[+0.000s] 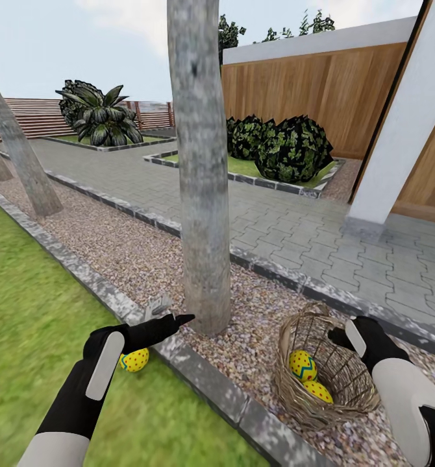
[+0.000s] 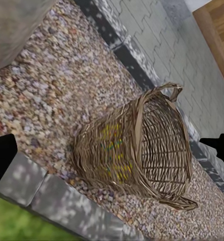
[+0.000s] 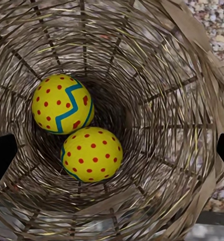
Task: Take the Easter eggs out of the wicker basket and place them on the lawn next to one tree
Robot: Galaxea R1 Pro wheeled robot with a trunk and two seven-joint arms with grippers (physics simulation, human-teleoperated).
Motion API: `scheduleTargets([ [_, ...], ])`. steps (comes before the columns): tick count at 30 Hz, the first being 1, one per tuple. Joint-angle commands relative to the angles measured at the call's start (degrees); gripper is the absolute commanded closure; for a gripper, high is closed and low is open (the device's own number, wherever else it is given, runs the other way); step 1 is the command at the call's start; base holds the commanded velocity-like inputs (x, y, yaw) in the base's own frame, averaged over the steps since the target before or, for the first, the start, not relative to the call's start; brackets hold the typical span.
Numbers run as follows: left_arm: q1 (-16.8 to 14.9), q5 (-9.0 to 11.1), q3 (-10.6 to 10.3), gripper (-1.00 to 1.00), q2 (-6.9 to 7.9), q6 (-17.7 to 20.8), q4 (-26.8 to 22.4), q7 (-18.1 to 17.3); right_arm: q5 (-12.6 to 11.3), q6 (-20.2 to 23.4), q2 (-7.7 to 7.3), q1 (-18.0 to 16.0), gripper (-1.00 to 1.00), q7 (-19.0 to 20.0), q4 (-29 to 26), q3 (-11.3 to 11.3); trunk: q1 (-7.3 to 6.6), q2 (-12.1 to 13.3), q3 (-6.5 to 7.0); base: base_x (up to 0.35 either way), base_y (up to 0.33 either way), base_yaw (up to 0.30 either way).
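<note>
Eggs [image 3: 72,130] lie straight ahead of the released right claw [image 1: 347,337] inside the wicker basket [image 1: 292,383]; the left claw [image 1: 169,320], also released, hovers farther off.

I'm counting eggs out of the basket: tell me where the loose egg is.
In the head view the loose egg lies on the lawn, lower left, tucked under the left gripper, beside the kerb and a short way from the tree.

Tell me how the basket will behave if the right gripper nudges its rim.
The wicker basket looks like thin open weave, so probably light and apt to slide or tip on the loose gravel. The two eggs inside would likely roll.
</note>
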Motion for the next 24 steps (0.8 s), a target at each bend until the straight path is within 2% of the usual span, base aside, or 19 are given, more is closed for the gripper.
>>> scheduleTargets([
  [1, 0.0, -0.3, 0.2, -1.00, -0.07, 0.3, 0.0, -0.5, -0.5, 0.2, -0.01, 0.0, -1.00, -0.4, 0.0, 0.0, 0.00, 0.0, -0.06, 0.000, 0.000, 0.000],
  [5, 0.0, -0.3, 0.2, -1.00, -0.07, 0.3, 0.0, -0.5, -0.6, 0.2, -0.04, -0.1, -1.00, -0.4, 0.1, -0.1, 0.00, 0.0, -0.06, 0.000, 0.000, 0.000],
  [10, 0.0, -0.3, 0.1, -1.00, -0.07, 0.3, 0.0, -0.5, -0.6, 0.4, -0.09, -2.2, -1.00, -0.3, 2.1, 0.0, 1.10, -2.0, -0.95, 0.000, 0.000, 0.000],
  [12, 0.0, -0.3, 0.0, -1.00, -0.07, 0.3, 0.0, -0.5, -0.6, 1.7, -0.10, -3.4, -1.00, -0.1, 3.9, 0.0, 1.53, -2.8, -1.31, 0.000, 0.000, 0.000],
  [18, 0.0, -0.3, 0.0, -1.00, -0.07, 0.3, 0.0, -0.4, -0.2, 4.6, -0.05, -4.9, -1.00, 4.2, 5.8, 0.1, 2.85, -5.3, -2.39, 0.000, 0.000, 0.000],
  [24, 0.0, -0.3, 0.0, -1.00, -0.07, 0.3, 0.0, -0.4, 0.0, 4.8, -0.12, -5.1, -1.00, 4.9, 5.7, 0.1, 4.17, -7.7, -3.47, 0.000, 0.000, 0.000],
])
